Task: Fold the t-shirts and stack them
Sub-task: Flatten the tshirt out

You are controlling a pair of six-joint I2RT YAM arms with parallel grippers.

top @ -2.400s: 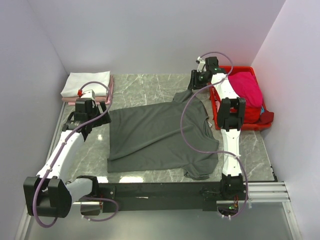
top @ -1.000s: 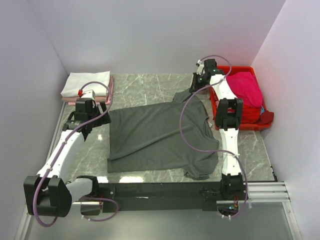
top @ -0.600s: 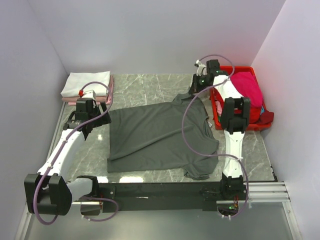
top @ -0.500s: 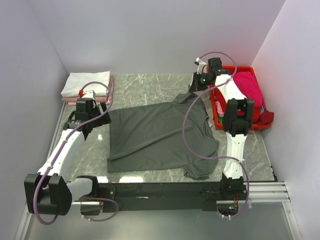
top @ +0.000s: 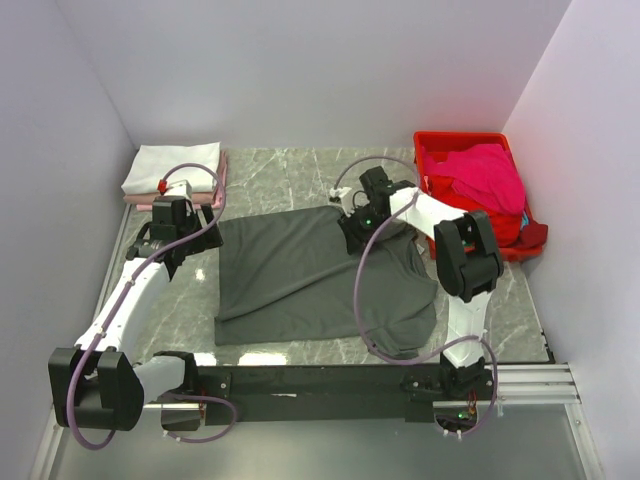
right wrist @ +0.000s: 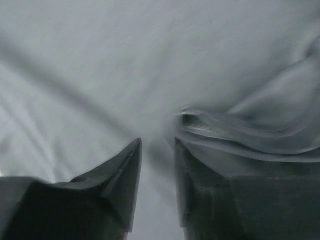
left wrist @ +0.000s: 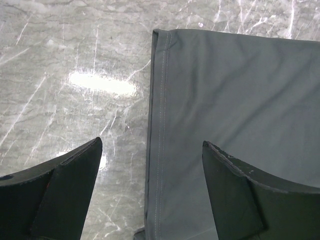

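Charcoal t-shirt (top: pixel 300 280) lies spread flat on the marble table (top: pixel 290 175).

Left gripper (left wrist: pixel 150 145): jaws spread wide, straddling the shirt's hemmed left edge, nothing pinched.

Right gripper (right wrist: pixel 157 141): over the shirt's far-right part, jaws parted only narrowly, nothing between them. A rumpled fold lies just ahead. The wrist view is blurred, so contact with the cloth is possible but can't be told.

Folded white t-shirt (top: pixel 172 163) sits beyond the charcoal shirt's far-left corner. Magenta t-shirt (top: pixel 487 170) lies in the red crate (top: pixel 460 137) to its right.

Nothing to read here: no text, label, brand or number comes through in any view, the grey tee (top: pixel 290 275) is plain and the red crate (top: pixel 462 137) shows no lettering that can be made out
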